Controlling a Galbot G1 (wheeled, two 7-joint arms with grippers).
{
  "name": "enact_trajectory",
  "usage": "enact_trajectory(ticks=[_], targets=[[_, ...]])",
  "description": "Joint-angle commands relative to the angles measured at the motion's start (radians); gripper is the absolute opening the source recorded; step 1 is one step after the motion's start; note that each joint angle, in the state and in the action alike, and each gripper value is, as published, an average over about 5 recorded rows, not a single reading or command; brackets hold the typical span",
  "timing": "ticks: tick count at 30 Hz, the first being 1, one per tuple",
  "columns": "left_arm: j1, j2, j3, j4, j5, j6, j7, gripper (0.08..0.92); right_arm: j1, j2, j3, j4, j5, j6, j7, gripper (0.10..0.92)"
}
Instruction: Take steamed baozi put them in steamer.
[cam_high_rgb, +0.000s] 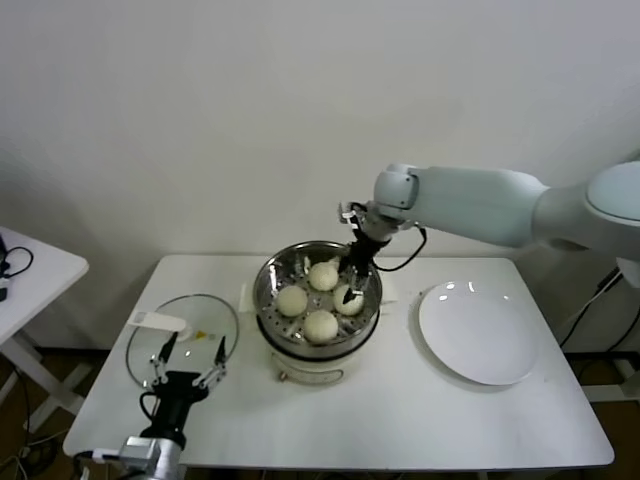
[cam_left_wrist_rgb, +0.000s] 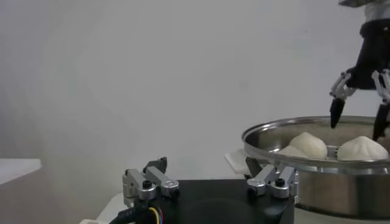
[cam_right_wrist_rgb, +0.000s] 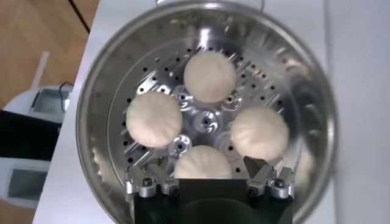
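The steamer (cam_high_rgb: 266, 283) stands mid-table with four cream-white baozi on its perforated tray: one at the back (cam_high_rgb: 323, 276), one on the left (cam_high_rgb: 291, 300), one in front (cam_high_rgb: 320, 325), one on the right (cam_high_rgb: 347, 298). My right gripper (cam_high_rgb: 353, 268) hangs open just above the right baozi, fingertips at about rim height. In the right wrist view its fingers (cam_right_wrist_rgb: 148, 181) stand wide on either side of that baozi (cam_right_wrist_rgb: 204, 164) without touching it. My left gripper (cam_high_rgb: 188, 362) is open and empty over the glass lid, left of the steamer (cam_left_wrist_rgb: 268, 137).
A round glass lid (cam_high_rgb: 183, 338) with a white handle lies at the front left. A flat white plate (cam_high_rgb: 478, 332) lies right of the steamer. A small white side table (cam_high_rgb: 30, 270) stands off to the left.
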Motion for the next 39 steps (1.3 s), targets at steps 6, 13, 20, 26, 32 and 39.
enact_trajectory(ticks=[6,13,20,26,32,39], targets=[[-0.013,-0.002,-0.002,0.003,0.012,0.007,-0.005,0.823,0.029,-0.298,0.166,0.185,-0.058,0.020,0.075,0.823],[-0.025,-0.009,-0.007,0.009,0.023,0.007,-0.013,0.823,-0.143,-0.526,0.402,0.291,-0.143,0.050,0.207,0.823],[-0.047,-0.014,-0.010,0.020,0.044,0.003,-0.019,0.823,-0.576,-0.711,0.897,0.369,-0.294,0.121,0.359,0.823],[-0.054,-0.021,-0.004,0.032,0.060,-0.005,-0.019,0.823,-1.032,-0.757,1.346,0.452,-0.365,0.187,0.479,0.823],[-0.055,-0.027,-0.014,0.036,0.056,-0.007,-0.024,0.823,-1.493,-0.665,1.818,0.526,-0.434,0.264,0.558,0.823],[-0.057,-0.028,-0.030,0.041,0.049,-0.007,-0.024,0.823,-1.850,-0.439,2.153,0.608,-0.539,0.346,0.602,0.823]])
